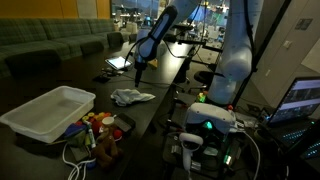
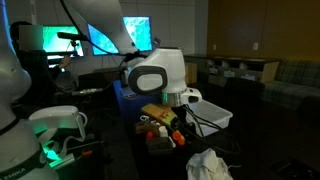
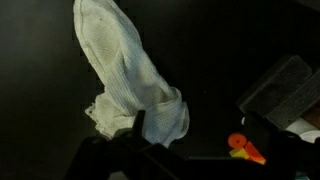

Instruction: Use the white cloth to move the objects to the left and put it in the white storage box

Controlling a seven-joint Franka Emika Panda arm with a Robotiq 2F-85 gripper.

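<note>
The white cloth [image 1: 132, 96] lies crumpled on the dark table; it also shows in the other exterior view [image 2: 208, 165] and in the wrist view [image 3: 130, 80]. The white storage box [image 1: 48, 112] stands at one end of the table and shows in the other exterior view too [image 2: 216, 112]. A pile of small colourful objects [image 1: 96, 125] lies beside the box, between it and the cloth. Two orange pieces show in the wrist view. My gripper [image 1: 139, 70] hangs above the table just beyond the cloth, open and empty [image 3: 190, 135].
Cables and a small device [image 1: 85, 152] lie at the table's near edge. A tablet [image 1: 118, 63] sits on the far part of the table. My base with a green light [image 1: 210, 120] next to it stands beside the table. A sofa [image 1: 45, 45] is behind.
</note>
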